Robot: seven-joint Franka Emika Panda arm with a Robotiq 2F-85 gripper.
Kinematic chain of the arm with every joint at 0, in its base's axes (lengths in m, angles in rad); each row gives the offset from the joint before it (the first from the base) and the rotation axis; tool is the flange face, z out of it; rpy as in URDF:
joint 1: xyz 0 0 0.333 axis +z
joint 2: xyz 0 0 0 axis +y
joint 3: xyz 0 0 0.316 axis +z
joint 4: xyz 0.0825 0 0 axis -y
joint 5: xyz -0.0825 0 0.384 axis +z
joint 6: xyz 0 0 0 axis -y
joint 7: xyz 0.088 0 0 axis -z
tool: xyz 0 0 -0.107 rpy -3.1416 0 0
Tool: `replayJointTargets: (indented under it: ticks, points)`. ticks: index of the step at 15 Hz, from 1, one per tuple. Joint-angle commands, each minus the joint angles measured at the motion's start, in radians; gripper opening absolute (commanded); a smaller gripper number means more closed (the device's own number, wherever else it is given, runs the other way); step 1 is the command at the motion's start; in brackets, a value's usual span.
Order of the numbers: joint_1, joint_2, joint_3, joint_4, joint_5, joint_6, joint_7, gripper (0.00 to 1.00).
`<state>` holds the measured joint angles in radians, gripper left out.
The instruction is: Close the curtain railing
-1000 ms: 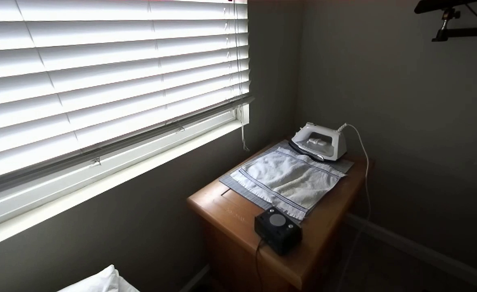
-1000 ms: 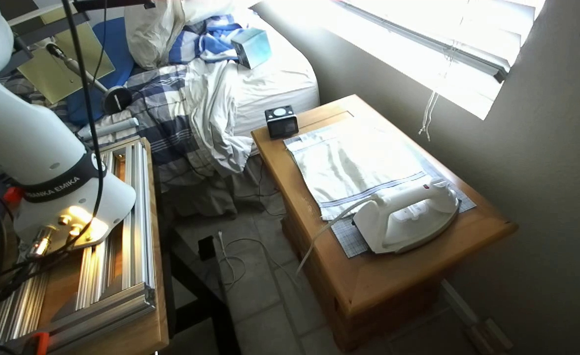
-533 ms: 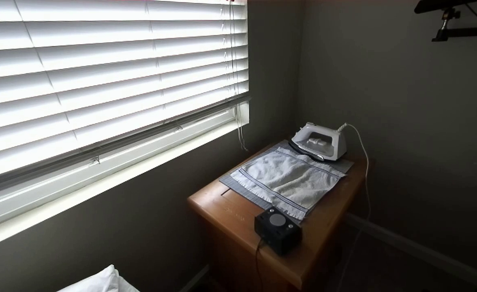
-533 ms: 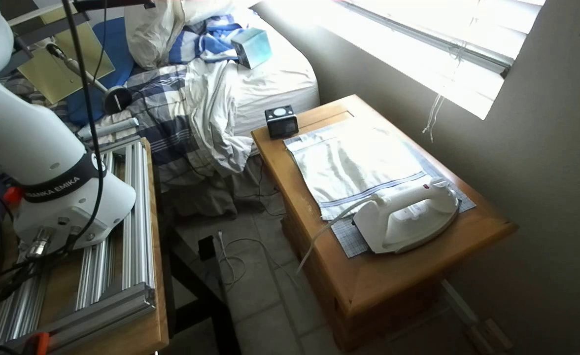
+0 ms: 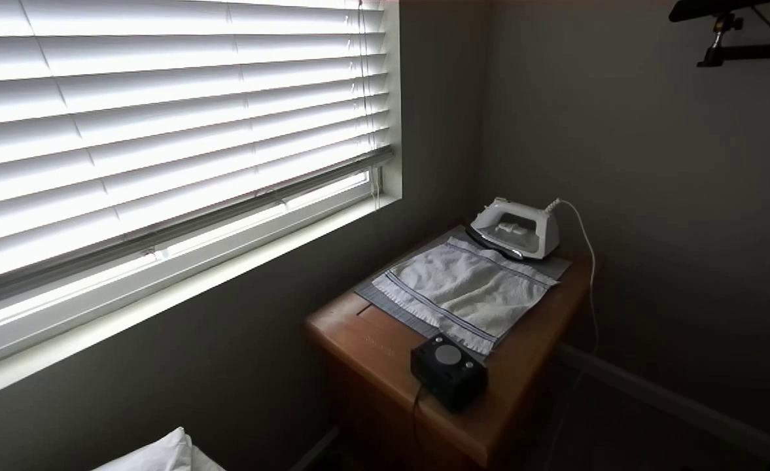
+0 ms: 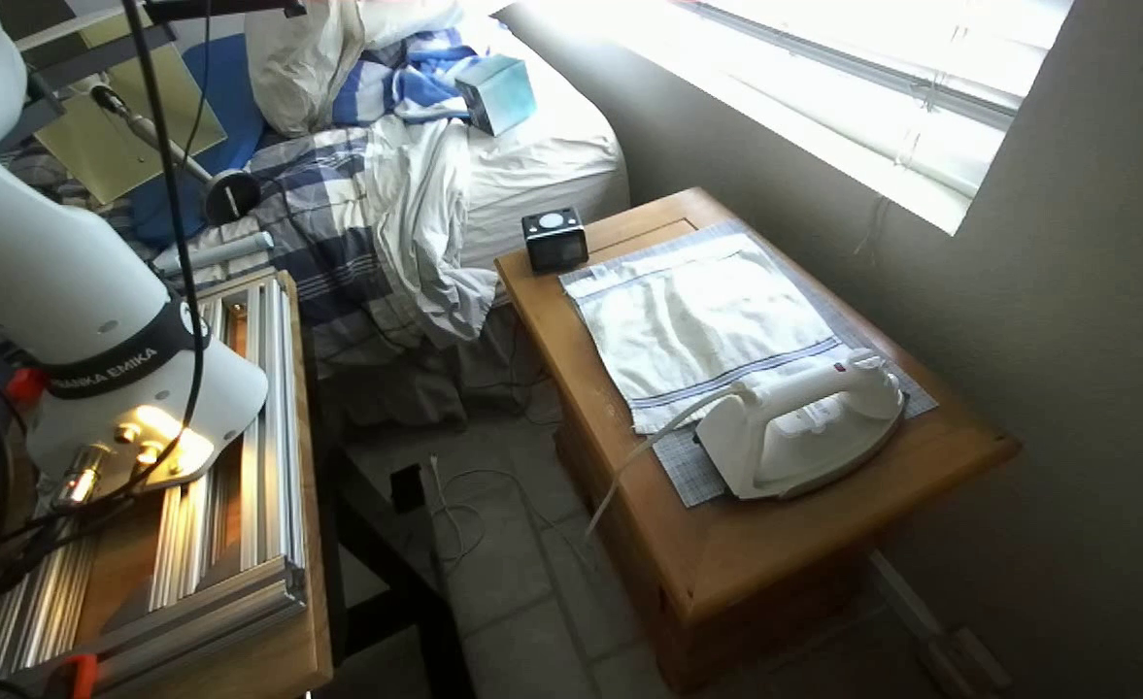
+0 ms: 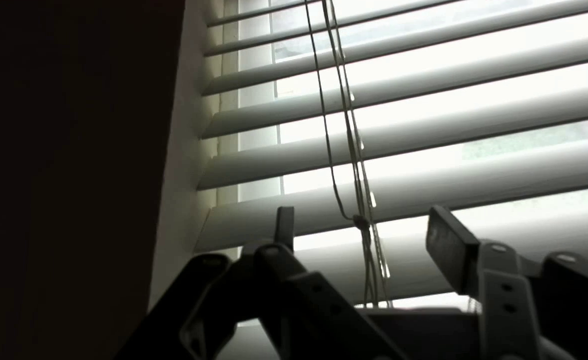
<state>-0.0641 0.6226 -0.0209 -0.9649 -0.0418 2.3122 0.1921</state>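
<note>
A white slatted blind, the curtain railing (image 5: pixel 149 49), covers most of the window. Its bottom rail (image 5: pixel 273 194) hangs slightly above the sill, leaving a strip of window uncovered. In the wrist view, thin pull cords (image 7: pixel 349 131) run down in front of the slats to a small dark knot (image 7: pixel 360 221). My gripper (image 7: pixel 361 225) stands open, with the knot and cords showing between its fingers, apart from both pads (image 7: pixel 446 245) as far as I can see. How near the cords are in depth I cannot tell. Neither exterior view shows the gripper; only the arm's base part (image 6: pixel 76 252) appears.
Below the window stands a wooden nightstand (image 5: pixel 352 333) bearing a towel (image 5: pixel 470 281), a white iron (image 5: pixel 522 229) and a black clock (image 5: pixel 450 369). A bed (image 6: pixel 571 175) lies beyond it. The window's side wall (image 7: pixel 174 150) rises left of the gripper in the wrist view.
The blind's lower end has swung back inside the window recess, away from the corner. Its cords moved with it, and the cord ends no longer hang brightly in front of the sill.
</note>
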Motion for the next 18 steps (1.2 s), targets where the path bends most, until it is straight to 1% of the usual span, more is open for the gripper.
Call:
replayJointTargets:
  ticks: [1,3,6,10,11,12,13,14,15,17,18]
  points:
    - [-0.007,0.008,0.009,0.011,0.023,0.033,0.023,0.73]
    - [-0.007,0.01,0.009,0.009,0.023,0.038,0.033,0.56]
    - [-0.007,0.01,0.008,0.005,0.022,0.03,0.041,0.29]
    - [-0.01,0.013,0.012,0.003,0.025,0.037,0.047,0.02]
    - [-0.01,0.014,0.013,0.003,0.026,0.041,0.046,0.04]
    - [-0.012,0.016,0.016,0.003,0.031,0.048,0.046,0.11]
    - [-0.012,0.017,0.017,0.003,0.033,0.052,0.047,0.25]
    - [-0.012,0.018,0.019,0.003,0.038,0.057,0.045,0.35]
    - [-0.012,0.02,0.02,0.003,0.042,0.061,0.045,0.4]
    - [-0.012,0.023,0.022,0.003,0.046,0.066,0.042,0.53]
    - [-0.013,0.024,0.023,0.003,0.048,0.07,0.042,0.54]
